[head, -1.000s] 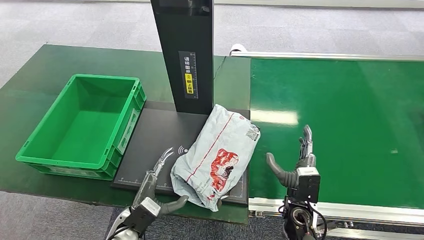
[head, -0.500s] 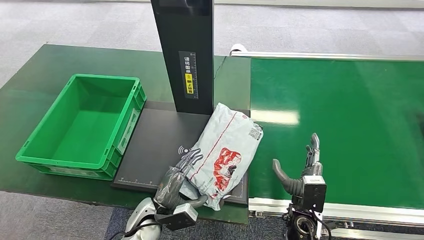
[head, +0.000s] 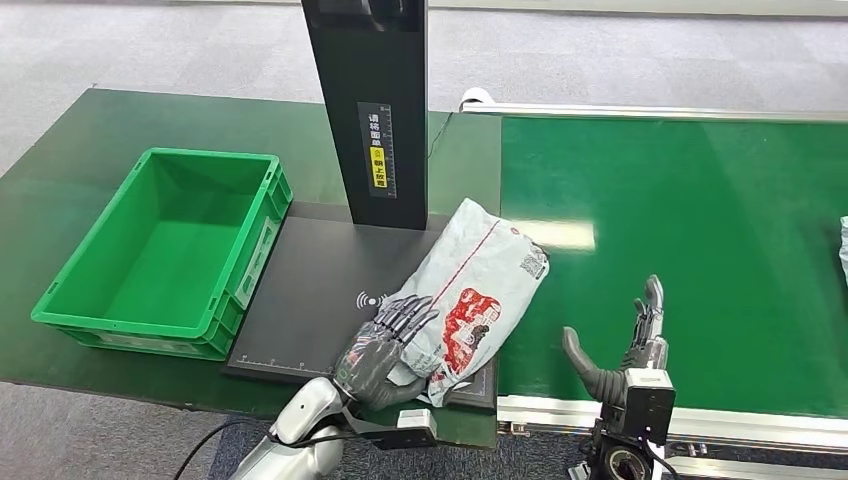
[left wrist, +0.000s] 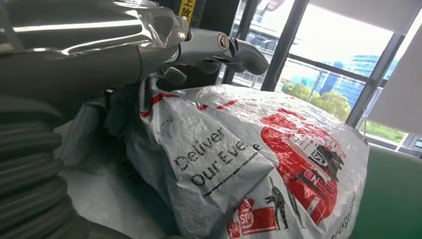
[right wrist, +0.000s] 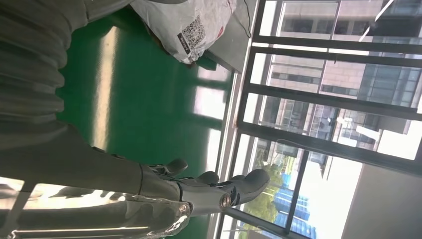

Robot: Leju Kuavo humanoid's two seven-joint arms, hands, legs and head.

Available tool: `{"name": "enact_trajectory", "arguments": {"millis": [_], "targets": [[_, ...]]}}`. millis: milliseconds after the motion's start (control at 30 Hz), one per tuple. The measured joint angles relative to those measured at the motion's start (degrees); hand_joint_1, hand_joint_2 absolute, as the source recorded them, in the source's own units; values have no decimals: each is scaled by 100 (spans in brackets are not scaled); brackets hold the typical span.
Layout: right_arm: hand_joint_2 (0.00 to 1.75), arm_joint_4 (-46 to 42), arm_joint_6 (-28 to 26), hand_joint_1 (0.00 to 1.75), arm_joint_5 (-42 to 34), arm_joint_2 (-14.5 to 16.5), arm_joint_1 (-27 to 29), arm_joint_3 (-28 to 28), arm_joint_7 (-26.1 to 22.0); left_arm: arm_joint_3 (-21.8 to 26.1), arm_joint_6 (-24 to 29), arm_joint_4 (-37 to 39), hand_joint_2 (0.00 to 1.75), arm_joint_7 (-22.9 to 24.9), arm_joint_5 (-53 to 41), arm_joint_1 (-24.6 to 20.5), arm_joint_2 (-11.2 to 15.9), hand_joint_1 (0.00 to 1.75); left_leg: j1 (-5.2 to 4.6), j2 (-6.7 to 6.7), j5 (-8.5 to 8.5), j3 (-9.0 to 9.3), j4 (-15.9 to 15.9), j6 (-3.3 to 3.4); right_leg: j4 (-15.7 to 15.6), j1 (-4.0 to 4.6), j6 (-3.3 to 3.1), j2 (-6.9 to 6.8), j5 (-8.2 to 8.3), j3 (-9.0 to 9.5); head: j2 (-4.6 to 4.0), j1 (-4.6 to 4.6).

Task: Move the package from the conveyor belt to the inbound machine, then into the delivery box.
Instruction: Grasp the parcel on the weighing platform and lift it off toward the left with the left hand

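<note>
The grey mailer package point(head: 478, 283) with red print lies slanted on the black plate point(head: 305, 290) of the inbound machine, its far corner reaching over the conveyor belt point(head: 700, 220). My left hand point(head: 385, 347) is open around the package's near end, fingers spread over its top and thumb beneath the edge. The left wrist view has those fingers point(left wrist: 209, 45) stretched out over the crinkled package point(left wrist: 259, 164). Near the belt's front edge my right hand point(head: 628, 350) stands open with nothing in it. In the right wrist view the hand point(right wrist: 199, 191) hangs above the belt, well apart from the package point(right wrist: 189, 20).
The green delivery box point(head: 165, 250) stands left of the plate, with nothing inside. The machine's black column point(head: 372, 110) rises behind the package. The edge of another light package point(head: 843, 245) shows at the belt's far right.
My left hand came in from beside the package and reached over its near end. The package swung so its far end lies further right. My right hand drifted right and toward me.
</note>
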Motion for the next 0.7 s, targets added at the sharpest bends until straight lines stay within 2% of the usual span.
{"name": "enact_trajectory", "arguments": {"millis": [100, 267, 400, 700], "targets": [[175, -28, 57, 0, 33, 4, 14, -22, 0, -31, -196, 49, 175, -79, 170, -43, 33, 174, 0, 1, 0, 1, 0, 0, 0, 0, 0, 0, 0, 2, 0, 1], [175, -22, 137, 0, 59, 13, -58, -57, 0, 24, -1288, -260, 175, -606, 1224, 59, 226, 175, 0, 0, 1, 2, 0, 0, 1, 0, -1, 0, 1, 3, 0, 0], [175, -19, 139, 0, 48, 29, -110, -102, 0, 176, -1844, -863, 175, -736, 1795, 233, 444, 175, 1, -1, 1, 1, -1, 0, 2, 1, -1, 0, 1, 2, 0, -1], [175, -19, 139, 0, 48, 74, -116, -163, 0, 373, -2040, -1559, 175, -759, 1984, 408, 670, 175, 0, -1, 1, -1, 0, 0, 1, 0, 0, 0, 0, 2, 0, 0]]}}
